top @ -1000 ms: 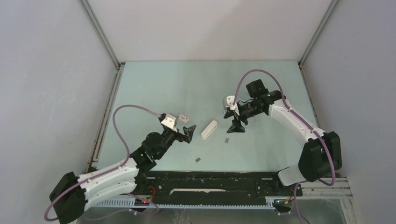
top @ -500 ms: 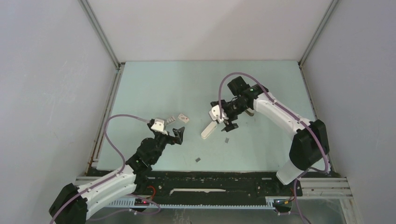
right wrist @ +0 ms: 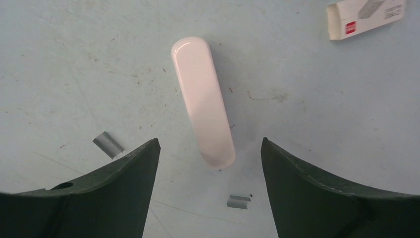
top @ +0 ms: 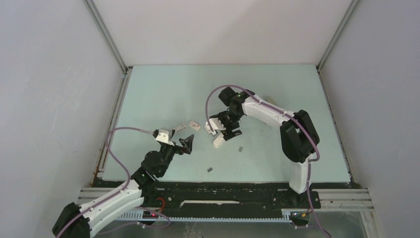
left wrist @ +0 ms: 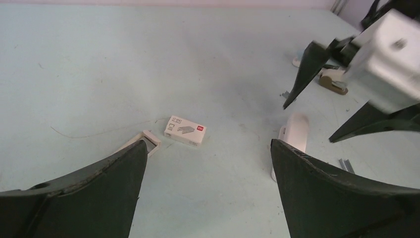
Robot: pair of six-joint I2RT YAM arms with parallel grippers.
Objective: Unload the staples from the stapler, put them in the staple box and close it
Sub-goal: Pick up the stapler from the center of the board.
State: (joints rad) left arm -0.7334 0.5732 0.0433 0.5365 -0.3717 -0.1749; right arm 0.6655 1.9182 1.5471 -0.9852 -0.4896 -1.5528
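- Hovering over the stapler (right wrist: pixel 203 101), my right gripper (right wrist: pixel 209 148) has its jaws spread wide to either side of it, gripping nothing.
- My left gripper (left wrist: pixel 208 148) hangs to the near left, jaws likewise released and empty, apart from the stapler.
- I see the stapler lying flat on the table (top: pixel 163 89), roughly midway across and just right of two small white boxes (left wrist: pixel 184 130). It looks shut to me.
- At least two short strips of the staples (right wrist: pixel 108 145) lie loose on the table, near the stapler's end, so I judge some unloading already done.
- I cannot tell whether more staples sit inside. If they do, what remains is to open the stapler and get them out.
- From above, my right wrist covers most of the stapler, leaving only its near end in sight.
- None of my views shows its underside or the channel that holds the staples.
- A squat brown item (left wrist: pixel 333 82) on the far right is too small for me to make out.
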